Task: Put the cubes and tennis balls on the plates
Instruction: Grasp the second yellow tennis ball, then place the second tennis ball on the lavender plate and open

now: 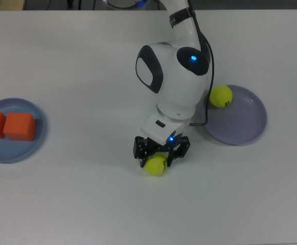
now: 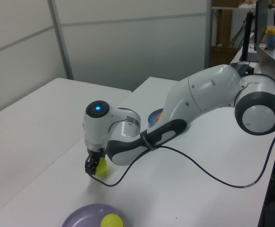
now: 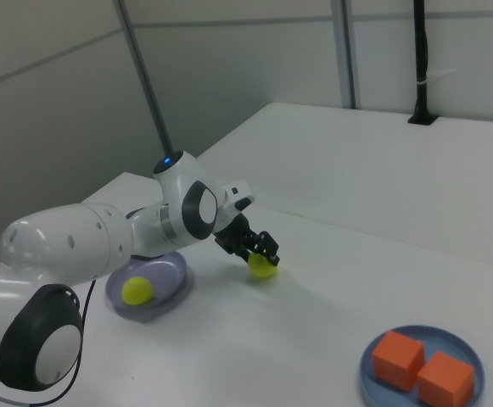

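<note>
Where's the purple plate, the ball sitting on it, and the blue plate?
purple plate (image 1: 248, 125), top view, bare middle.
ball on it (image 1: 221, 96), top view, its center.
blue plate (image 1: 15, 147), top view, bare front rim.

Two matte orange cubes are seen side by side on a round light blue plate at the top view's left. A fuzzy yellow-green tennis ball on the white counter is straddled by the black end effector of the white robot arm. A second yellow-green tennis ball is seen on a round lavender plate at the top view's right.
</note>
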